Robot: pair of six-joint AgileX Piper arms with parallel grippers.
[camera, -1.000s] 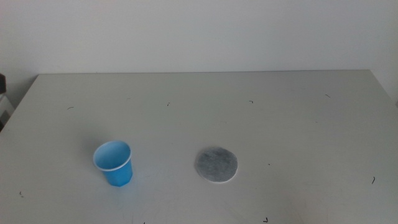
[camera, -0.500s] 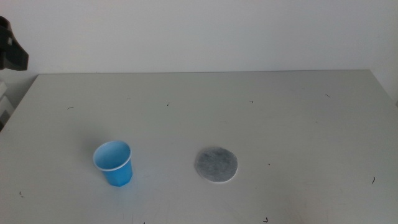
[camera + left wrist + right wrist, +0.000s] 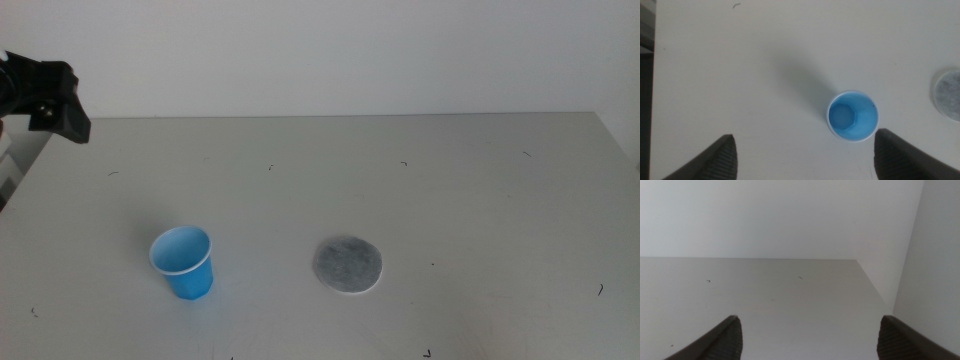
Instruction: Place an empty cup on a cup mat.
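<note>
The blue cup [image 3: 183, 262] stands upright and empty on the table's left front. It also shows from above in the left wrist view [image 3: 852, 116]. The grey cup mat [image 3: 348, 265] lies flat to the cup's right, apart from it; its edge shows in the left wrist view [image 3: 947, 93]. My left gripper [image 3: 55, 108] is high at the far left edge of the middle view, well above and behind the cup. In the left wrist view its jaws stand wide apart with nothing between them [image 3: 805, 155]. My right gripper [image 3: 810, 337] is open and empty, out of the middle view.
The grey table [image 3: 450, 190] has small dark specks. Its left edge [image 3: 30, 165] runs below my left gripper. A white wall rises behind the table's far edge and shows in the right wrist view [image 3: 790, 215].
My left gripper has come into the middle view from the left edge and moved rightward. The cup and the mat have not moved.
</note>
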